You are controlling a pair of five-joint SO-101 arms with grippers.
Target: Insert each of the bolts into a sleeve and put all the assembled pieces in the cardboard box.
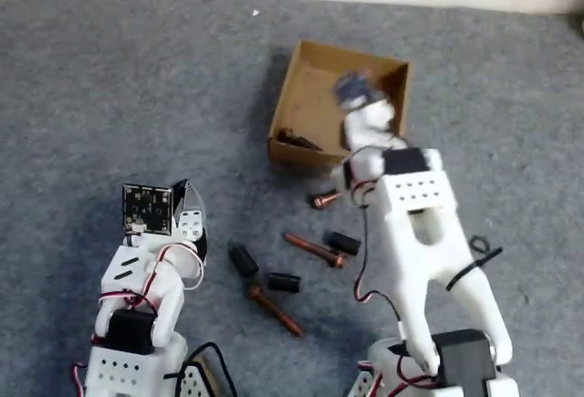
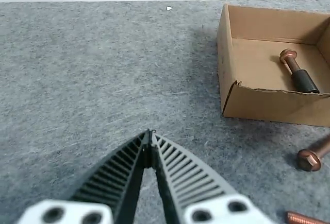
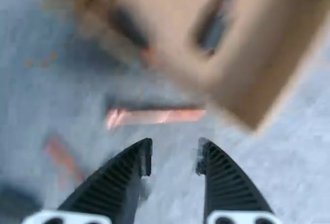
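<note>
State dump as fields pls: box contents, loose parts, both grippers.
box: cardboard box, two assembled bolts inside
loose bolts: three on the carpet
loose sleeves: three on the carpet, unfilled
left gripper: shut, empty
right gripper: open, near the box
remaining: three assemblies

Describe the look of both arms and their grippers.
Both arms, left arm and right arm, have white plastic shells, black motor blocks and thin red, white and black cables. The right arm's bracket shows rows of small holes. The left gripper and right gripper have black, ribbed, tapering fingers on white mounts with screw holes. A small black circuit board sits on the left wrist.
</note>
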